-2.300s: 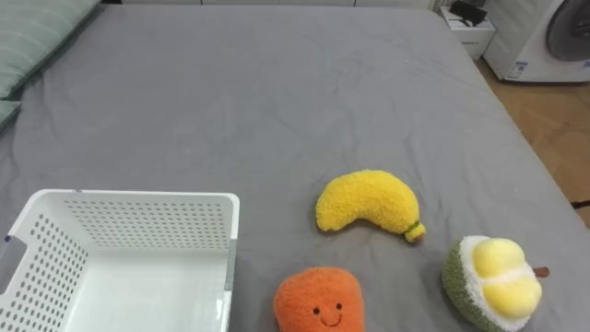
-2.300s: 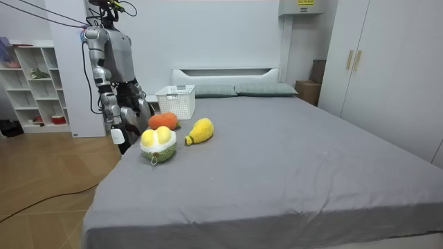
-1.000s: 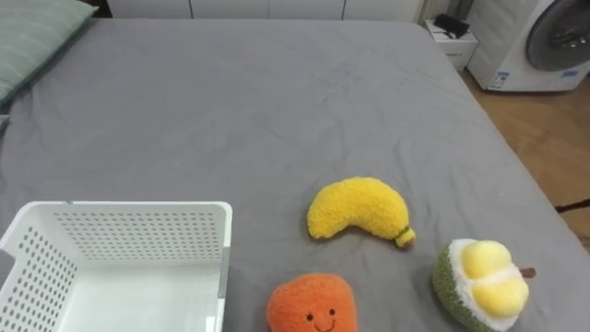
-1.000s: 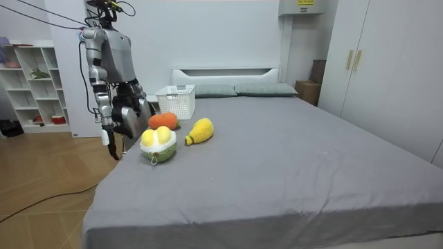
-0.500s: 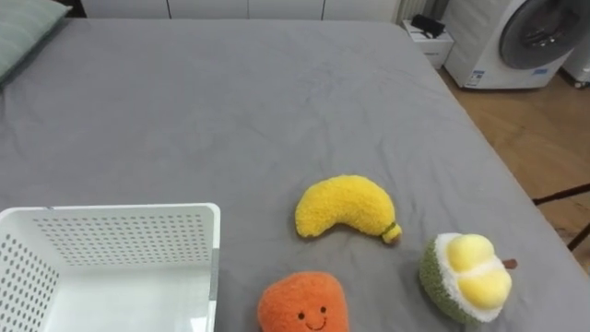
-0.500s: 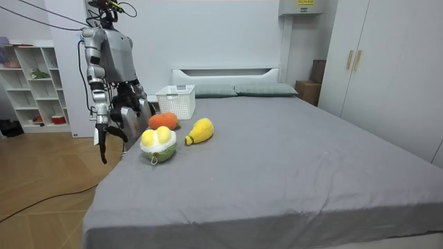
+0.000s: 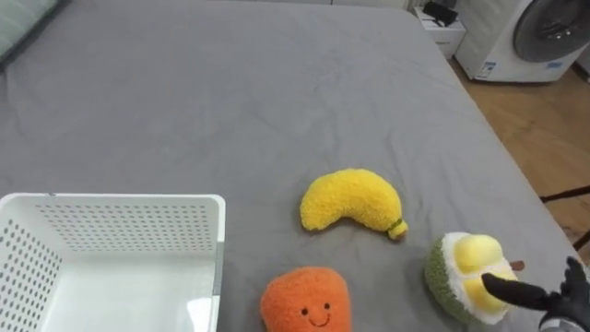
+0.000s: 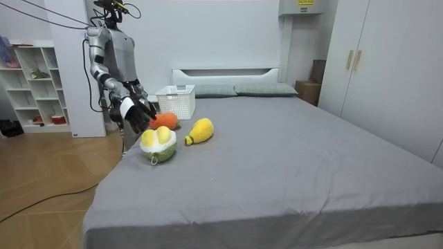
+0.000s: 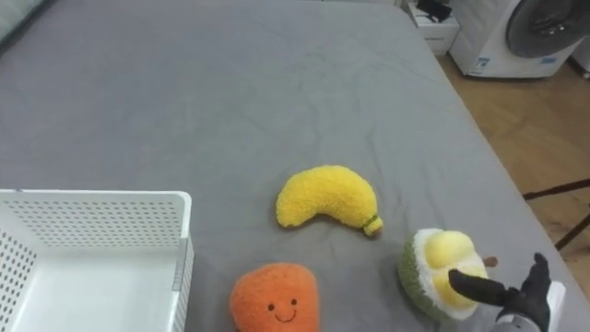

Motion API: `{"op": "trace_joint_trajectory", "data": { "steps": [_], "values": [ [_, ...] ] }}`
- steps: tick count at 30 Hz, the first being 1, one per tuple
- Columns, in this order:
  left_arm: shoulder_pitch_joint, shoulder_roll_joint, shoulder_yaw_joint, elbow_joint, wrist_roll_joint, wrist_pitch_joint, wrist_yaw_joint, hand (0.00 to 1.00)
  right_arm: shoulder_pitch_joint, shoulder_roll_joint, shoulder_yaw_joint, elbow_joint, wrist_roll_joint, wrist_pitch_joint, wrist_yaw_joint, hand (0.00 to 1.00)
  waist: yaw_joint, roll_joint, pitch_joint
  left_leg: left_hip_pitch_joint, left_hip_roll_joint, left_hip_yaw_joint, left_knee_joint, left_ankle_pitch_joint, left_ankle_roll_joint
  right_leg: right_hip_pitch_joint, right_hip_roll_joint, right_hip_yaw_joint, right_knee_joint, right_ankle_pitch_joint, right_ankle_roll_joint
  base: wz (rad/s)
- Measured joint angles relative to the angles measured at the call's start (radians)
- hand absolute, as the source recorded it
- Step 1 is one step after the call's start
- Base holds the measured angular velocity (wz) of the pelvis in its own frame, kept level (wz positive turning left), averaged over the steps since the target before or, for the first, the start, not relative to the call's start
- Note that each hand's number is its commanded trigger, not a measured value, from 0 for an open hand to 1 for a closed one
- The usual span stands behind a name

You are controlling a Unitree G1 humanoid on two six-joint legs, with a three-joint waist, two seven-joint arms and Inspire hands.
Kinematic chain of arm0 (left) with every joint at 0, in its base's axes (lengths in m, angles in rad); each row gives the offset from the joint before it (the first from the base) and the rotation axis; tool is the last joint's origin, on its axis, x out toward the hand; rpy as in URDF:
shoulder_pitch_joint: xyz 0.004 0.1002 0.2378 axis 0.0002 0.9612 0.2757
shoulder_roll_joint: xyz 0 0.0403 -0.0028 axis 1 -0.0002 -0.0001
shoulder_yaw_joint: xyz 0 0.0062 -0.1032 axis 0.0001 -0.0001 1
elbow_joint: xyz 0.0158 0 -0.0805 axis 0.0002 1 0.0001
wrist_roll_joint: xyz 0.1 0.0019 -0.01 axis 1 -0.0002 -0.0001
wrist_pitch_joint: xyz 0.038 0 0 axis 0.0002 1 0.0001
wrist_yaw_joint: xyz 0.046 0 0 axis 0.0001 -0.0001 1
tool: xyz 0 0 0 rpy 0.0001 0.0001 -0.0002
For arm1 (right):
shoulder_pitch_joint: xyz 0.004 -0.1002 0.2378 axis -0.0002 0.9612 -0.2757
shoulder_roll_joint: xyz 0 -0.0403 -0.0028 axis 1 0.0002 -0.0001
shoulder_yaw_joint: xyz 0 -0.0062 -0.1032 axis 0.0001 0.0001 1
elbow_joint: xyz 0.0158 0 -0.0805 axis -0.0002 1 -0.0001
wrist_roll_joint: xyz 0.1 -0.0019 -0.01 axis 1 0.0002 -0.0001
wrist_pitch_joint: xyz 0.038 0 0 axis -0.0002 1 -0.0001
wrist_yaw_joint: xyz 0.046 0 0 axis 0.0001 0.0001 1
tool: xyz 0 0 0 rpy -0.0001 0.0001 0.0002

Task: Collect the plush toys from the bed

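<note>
Grey bed (image 9: 230, 92): durian toy (image 9: 426, 277) lies just left of right hand (image 9: 530, 295), fingers straight and spread toward it.

Grey bed (image 7: 230, 101), three plush toys and a basket.
A white perforated basket (image 7: 120, 198) stood on the sheet at the near left, the orange plush (image 7: 304, 300) just beside it. The banana plush (image 7: 350, 198) lay farther in and the durian plush (image 7: 456, 272) near the right edge.

landmark: banana toy (image 7: 350, 198). beyond it the grey bed (image 7: 230, 92) lies bare: open passage. left of it and nearer the robot, the white basket (image 7: 129, 205) blocks with its wall. directly nearer stands the orange toy (image 7: 304, 297). right of it and nearer, the durian toy (image 7: 450, 277), with the right hand (image 7: 553, 297) near it.
</note>
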Motion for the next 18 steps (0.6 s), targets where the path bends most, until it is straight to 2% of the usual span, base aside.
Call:
{"op": "trace_joint_trajectory", "data": {
  "steps": [8, 13, 18],
  "values": [
    [0.009, 0.004, -0.031, -0.001, 0.001, -0.001, 0.005, 0.0, -0.001, -0.001, 0.091, -0.09, -0.034, -0.005, 0.023, 0.0, 0.021, -0.001, -0.0016, 0.003, 0.006, 0.001, 0.001, 0.0, 0.0, 0.002, 0.001, 0.003, 0.003, 0.0, 0.0, -0.01],
    [0.021, 0.004, -0.043, -0.015, 0.004, -0.006, 0.005, 0.0, -0.003, -0.004, 0.104, -0.163, -0.035, -0.006, 0.043, 0.0, 0.027, -0.005, -0.0027, 0.0, 0.006, -0.005, 0.001, 0.0, 0.0, 0.003, 0.0, -0.003, 0.001, 0.0, 0.0, 0.03],
    [0.025, 0.005, -0.047, -0.021, 0.009, -0.006, 0.005, 0.0, -0.008, -0.008, 0.13, -0.166, -0.037, -0.006, 0.053, 0.0, 0.027, -0.014, -0.0036, -0.001, 0.005, -0.007, 0.002, 0.0, 0.0, 0.005, -0.003, -0.011, 0.0, 0.0, 0.0, 0.02]
  ]
}}
